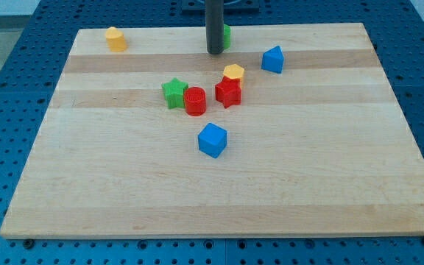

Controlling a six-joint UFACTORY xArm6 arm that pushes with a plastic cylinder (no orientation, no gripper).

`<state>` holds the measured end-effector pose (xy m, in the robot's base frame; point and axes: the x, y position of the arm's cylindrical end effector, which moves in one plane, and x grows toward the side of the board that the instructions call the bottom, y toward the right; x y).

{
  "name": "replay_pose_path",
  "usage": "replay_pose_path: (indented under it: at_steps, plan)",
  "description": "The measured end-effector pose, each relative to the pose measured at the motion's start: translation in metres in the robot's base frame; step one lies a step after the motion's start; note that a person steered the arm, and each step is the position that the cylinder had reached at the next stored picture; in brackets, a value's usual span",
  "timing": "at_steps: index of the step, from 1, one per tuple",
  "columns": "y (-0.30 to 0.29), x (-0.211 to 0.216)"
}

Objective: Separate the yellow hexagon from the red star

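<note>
Hovering near the surface's [124,184] top edge, my tip [215,52] sits well above the yellow hexagon [233,72], which touches the red star [228,93]. No claw here. Light, rigid, slippery-looking; push its flat side.

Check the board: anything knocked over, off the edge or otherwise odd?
Nothing stands out. All blocks sit flat on the board. The yellow hexagon still touches the red star; my tip is above them, apart.

Yellow hexagon block [233,71], red star block [228,93], red cylinder block [195,101], green star block [174,93], blue cube block [213,140]; pale, striped wooden counter [124,177].
</note>
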<state>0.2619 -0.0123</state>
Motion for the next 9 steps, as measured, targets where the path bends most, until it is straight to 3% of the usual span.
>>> replay_pose_path:
  at_steps: [4, 9]
  plan:
    - [-0.012, 0.085]
    - [0.152, 0.093]
